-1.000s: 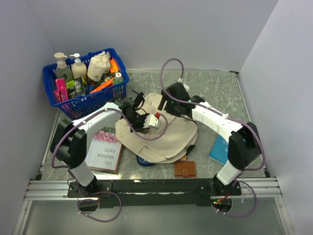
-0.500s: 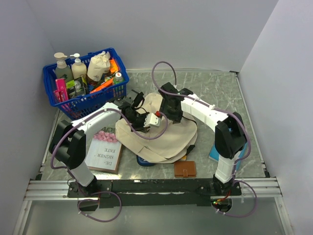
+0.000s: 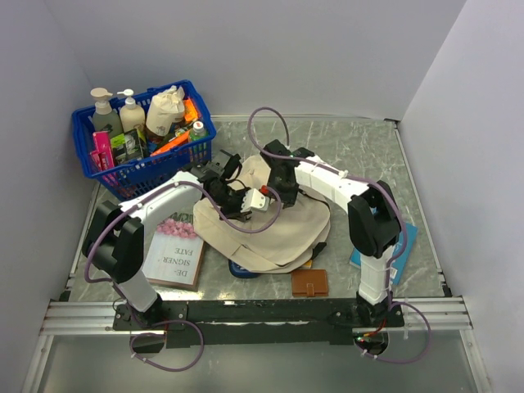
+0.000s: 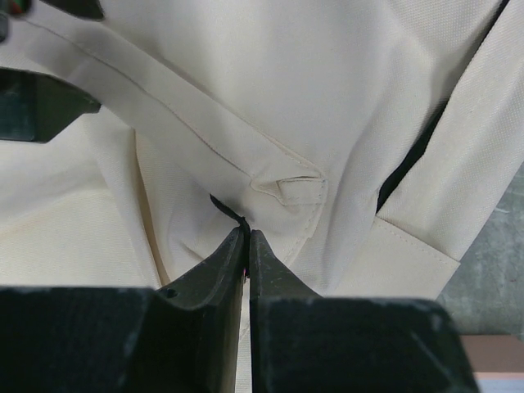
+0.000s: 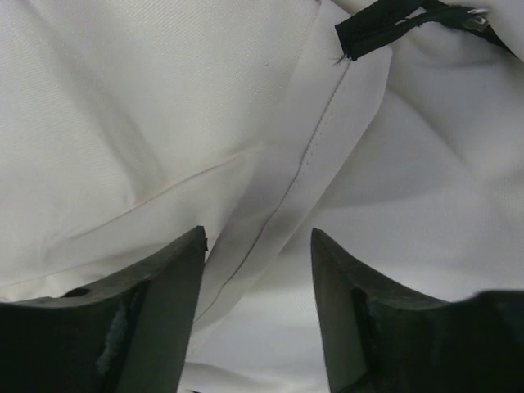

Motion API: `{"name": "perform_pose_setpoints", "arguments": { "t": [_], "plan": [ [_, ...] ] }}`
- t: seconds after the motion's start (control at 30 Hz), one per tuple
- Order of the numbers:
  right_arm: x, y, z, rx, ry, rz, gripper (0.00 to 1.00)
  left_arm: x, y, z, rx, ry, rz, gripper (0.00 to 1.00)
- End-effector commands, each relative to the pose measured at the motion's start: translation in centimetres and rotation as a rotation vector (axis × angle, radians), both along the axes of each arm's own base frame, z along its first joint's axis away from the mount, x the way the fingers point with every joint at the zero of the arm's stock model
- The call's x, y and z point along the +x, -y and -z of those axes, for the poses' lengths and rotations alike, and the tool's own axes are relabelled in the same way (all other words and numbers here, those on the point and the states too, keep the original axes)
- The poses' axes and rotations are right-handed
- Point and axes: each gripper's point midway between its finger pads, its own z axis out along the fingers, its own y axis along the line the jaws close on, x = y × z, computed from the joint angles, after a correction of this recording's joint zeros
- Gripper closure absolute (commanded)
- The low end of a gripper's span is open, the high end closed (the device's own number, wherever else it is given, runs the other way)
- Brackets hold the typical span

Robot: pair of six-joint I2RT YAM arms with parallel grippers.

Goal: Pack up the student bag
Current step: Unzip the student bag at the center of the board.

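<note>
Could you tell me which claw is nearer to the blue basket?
Left. The left claw grips the student bag on the side toward the blue basket; the right claw, open, is farther right.

student bag: one
books: two, flowered book left of bag, blue book right
brown wallet: one
blue basket: one
pump bottles: two

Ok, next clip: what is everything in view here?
student bag: one, cream with black trim, table centre
basket: one, blue, far left, full of small items
pump bottles: two, pale, in the basket
pouch: one, cream, in the basket
flowered book: one, white and pink, near left
blue book: one, near right, partly hidden
wallet: one, brown, near edge
left gripper: black, shut on a thin black tab of the bag
right gripper: black, open astride a bag seam
</note>
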Motion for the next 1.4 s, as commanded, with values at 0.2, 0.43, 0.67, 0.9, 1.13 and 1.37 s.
{"name": "perform_pose_setpoints", "arguments": {
  "t": [0.2,0.43,0.67,0.9,1.13,1.37],
  "plan": [
    [-1.5,1.9,-0.5,0.045,0.062,0.021,0.65,0.4,0.3,-2.0,-0.050,0.035,-0.001,0.89],
    [-2.9,2.3,-0.3,0.133,0.119,0.028,0.77,1.0,-0.7,-0.7,-0.015,0.035,-0.043,0.89],
    [-4.7,2.7,2.2,0.160,0.090,0.026,0.89,2.6,-0.8,-1.0,-0.003,0.053,-0.121,0.82],
    [-5.1,2.5,3.8,0.210,0.096,0.043,0.91,7.6,3.0,-7.5,-0.183,0.073,-0.336,0.66],
    [-6.4,2.6,5.5,0.305,0.056,0.109,0.94,8.2,7.3,-5.3,-0.270,-0.105,-0.479,0.66],
    [-7.4,3.0,7.0,0.364,0.019,0.152,0.97,7.9,8.1,1.3,-0.184,-0.148,-0.558,0.52]
  ]
}}
